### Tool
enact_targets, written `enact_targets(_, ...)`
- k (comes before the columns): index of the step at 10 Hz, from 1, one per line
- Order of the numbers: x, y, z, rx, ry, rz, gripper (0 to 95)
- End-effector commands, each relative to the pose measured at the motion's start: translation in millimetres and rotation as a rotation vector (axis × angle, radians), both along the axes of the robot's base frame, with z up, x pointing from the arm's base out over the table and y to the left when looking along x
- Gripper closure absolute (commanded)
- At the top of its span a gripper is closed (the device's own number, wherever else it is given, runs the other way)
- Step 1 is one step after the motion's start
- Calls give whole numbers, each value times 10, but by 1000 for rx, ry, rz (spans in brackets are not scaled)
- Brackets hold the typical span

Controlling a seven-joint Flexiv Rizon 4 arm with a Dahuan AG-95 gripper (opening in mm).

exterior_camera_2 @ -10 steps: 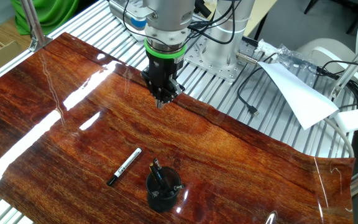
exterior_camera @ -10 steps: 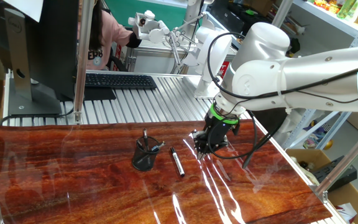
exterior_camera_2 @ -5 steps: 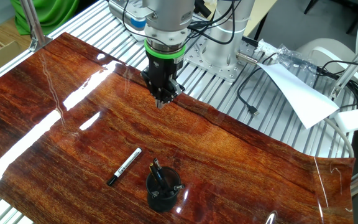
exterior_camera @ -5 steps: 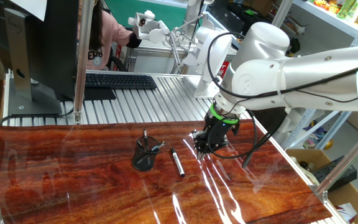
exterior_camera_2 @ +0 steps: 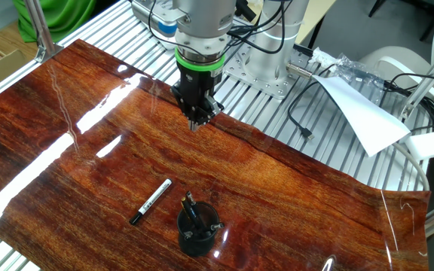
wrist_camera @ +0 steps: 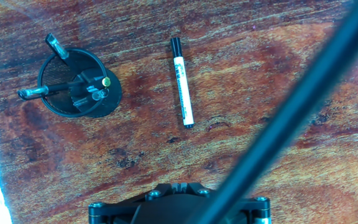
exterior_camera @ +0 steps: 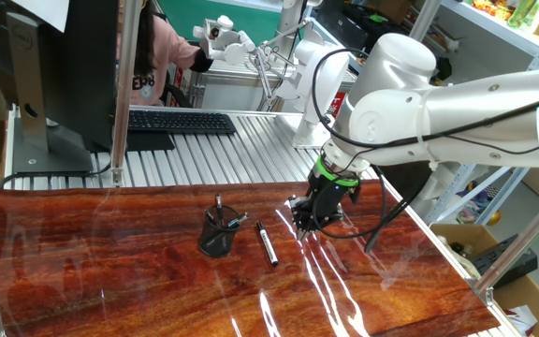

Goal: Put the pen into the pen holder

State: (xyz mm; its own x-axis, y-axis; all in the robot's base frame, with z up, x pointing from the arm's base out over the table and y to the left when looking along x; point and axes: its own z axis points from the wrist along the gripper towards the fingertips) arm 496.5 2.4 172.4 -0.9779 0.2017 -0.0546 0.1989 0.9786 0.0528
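The pincer (exterior_camera_2: 195,123) hangs clenched and empty near the bench (exterior_camera_2: 292,188) edge; the pen (exterior_camera_2: 151,202) lies flat beside the pen holder (exterior_camera_2: 199,233), apart.

Claw (wrist_camera: 179,202) fingertips below frame edge

White arm (exterior_camera: 457,94), green wrist ring (exterior_camera_2: 199,63), black cables (exterior_camera: 382,220).

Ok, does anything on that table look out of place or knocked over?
Only the pen, lying flat on the wood beside the pen holder, apart from it. The holder stands upright with its other pens inside; nothing looks spilled or damaged.
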Motion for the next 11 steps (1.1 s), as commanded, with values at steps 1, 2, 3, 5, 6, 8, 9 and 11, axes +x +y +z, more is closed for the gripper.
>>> enact_targets(1,36,-5,-3,-4,-5,-7,950)
enact_targets(2,111,-23,31,-3,-4,-6,950)
enact_targets(3,208,-55,57,-2,-1,4,950)
enact_targets(5,316,-139,59,-12,-21,14,950)
enact_targets(6,323,-166,49,-12,-18,9,950)
enact_targets(8,330,-209,23,-10,-14,-20,950)
enact_targets(9,334,-238,6,-10,-19,-21,950)
enact_targets(11,345,-250,-24,-9,-37,-19,950)
